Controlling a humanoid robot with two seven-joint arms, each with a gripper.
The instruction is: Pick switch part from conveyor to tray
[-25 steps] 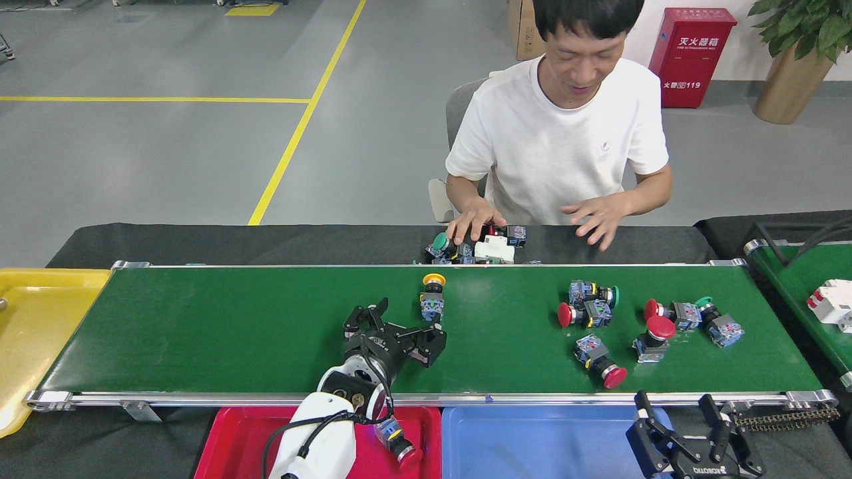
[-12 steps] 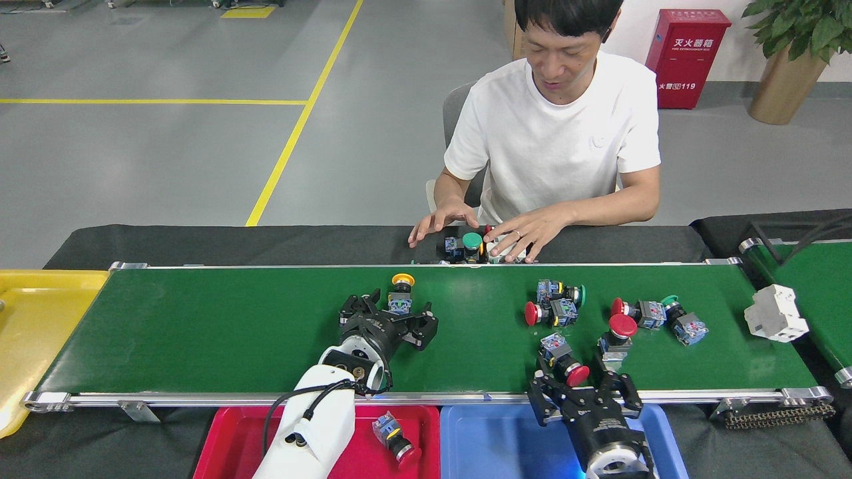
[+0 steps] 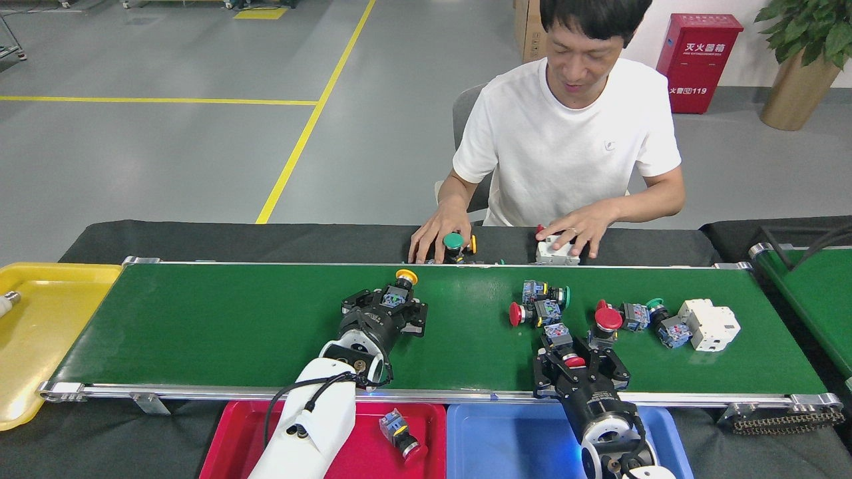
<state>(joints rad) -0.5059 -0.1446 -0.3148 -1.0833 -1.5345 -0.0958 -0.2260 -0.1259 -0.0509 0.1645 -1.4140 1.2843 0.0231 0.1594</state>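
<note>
On the conveyor (image 3: 219, 326) at our 12 o'clock lie seven switch parts and one white breaker block (image 3: 709, 324); the yellow-capped switch part (image 3: 397, 289) sits between the fingers of our left gripper (image 3: 386, 307), whose jaws flank it, though we cannot tell whether they press it; at 1 o'clock our right gripper (image 3: 576, 362) straddles a red-capped switch part (image 3: 564, 343), its jaws apart around it, grip unclear; five more switch parts cluster (image 3: 586, 313) just beyond, three red-capped and two green-capped; below the belt stand two trays, a red tray (image 3: 226, 446) holding one switch part (image 3: 399, 432) and a blue tray (image 3: 506, 442); a yellow tray (image 3: 40, 332) lies at 9 o'clock; a person (image 3: 566, 140) rests two hands on parts at the far rail.
</note>
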